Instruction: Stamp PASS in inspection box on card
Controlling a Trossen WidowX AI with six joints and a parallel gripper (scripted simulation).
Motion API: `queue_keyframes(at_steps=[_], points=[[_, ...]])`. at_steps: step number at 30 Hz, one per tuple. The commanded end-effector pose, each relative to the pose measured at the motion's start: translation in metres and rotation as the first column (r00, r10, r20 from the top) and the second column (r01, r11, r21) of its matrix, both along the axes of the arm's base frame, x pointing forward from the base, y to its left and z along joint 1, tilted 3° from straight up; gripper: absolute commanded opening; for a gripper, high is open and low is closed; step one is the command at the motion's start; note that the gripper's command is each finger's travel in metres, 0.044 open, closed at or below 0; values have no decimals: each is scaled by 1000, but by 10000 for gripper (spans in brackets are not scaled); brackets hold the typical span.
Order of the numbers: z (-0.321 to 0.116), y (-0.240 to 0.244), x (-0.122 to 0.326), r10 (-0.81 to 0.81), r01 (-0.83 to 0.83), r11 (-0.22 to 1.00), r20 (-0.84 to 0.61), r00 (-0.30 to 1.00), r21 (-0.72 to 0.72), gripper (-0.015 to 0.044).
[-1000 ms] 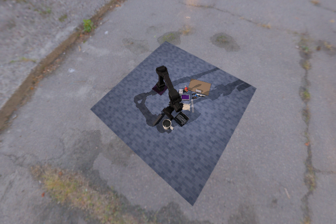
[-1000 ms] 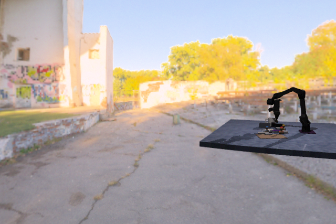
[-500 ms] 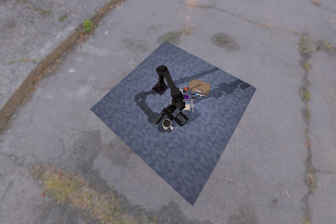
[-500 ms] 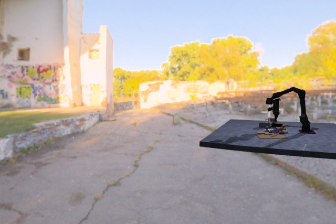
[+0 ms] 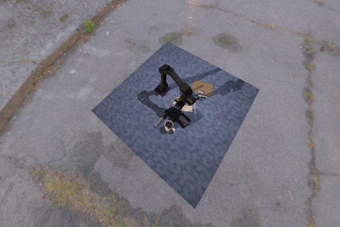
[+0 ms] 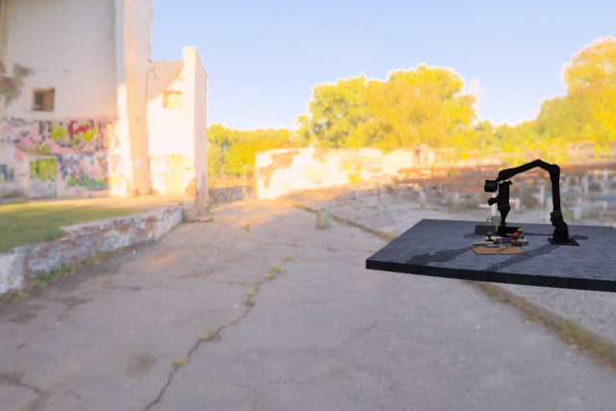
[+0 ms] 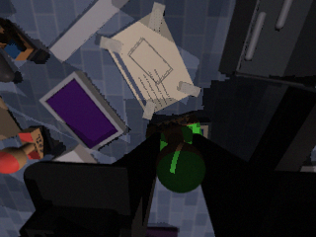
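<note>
My gripper (image 7: 176, 138) is shut on a stamp with a round green knob (image 7: 181, 170). It holds the stamp upright, just below the card in the wrist view; the stamp's face and word are hidden. The cream card (image 7: 148, 31) (image 5: 187, 108) is taped down. A thin inspection box outline (image 7: 158, 53) is on its upper part, with lines of print below; I see no mark inside the box. The purple ink pad (image 7: 81, 116) in its pale frame lies left of the card and of the gripper. How high the stamp is, I cannot tell.
A red-knobbed stamp (image 7: 12, 160) stands left of the gripper; another with blue (image 7: 15, 49) is at upper left. A dark tray (image 7: 247, 69) (image 5: 184, 120) lies right of the card. A mug (image 5: 168, 125) and a brown board (image 5: 202, 85) also show. A grey bar (image 7: 84, 30) lies above the pad.
</note>
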State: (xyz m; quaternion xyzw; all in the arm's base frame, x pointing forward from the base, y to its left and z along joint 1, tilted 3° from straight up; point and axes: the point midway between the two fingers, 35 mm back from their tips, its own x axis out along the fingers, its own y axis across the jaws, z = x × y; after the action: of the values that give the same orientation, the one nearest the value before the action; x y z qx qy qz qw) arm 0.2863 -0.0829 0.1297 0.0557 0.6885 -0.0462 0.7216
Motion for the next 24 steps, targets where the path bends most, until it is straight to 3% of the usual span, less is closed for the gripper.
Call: queue_keyframes(at_steps=[1, 19, 24], points=[[0, 16, 1, -4, 4, 1000, -5, 1000, -2, 0], [5, 105, 2, -3, 3, 1000, -3, 1000, 6, 0], [4, 108, 1, -3, 3, 1000, -3, 1000, 6, 0]])
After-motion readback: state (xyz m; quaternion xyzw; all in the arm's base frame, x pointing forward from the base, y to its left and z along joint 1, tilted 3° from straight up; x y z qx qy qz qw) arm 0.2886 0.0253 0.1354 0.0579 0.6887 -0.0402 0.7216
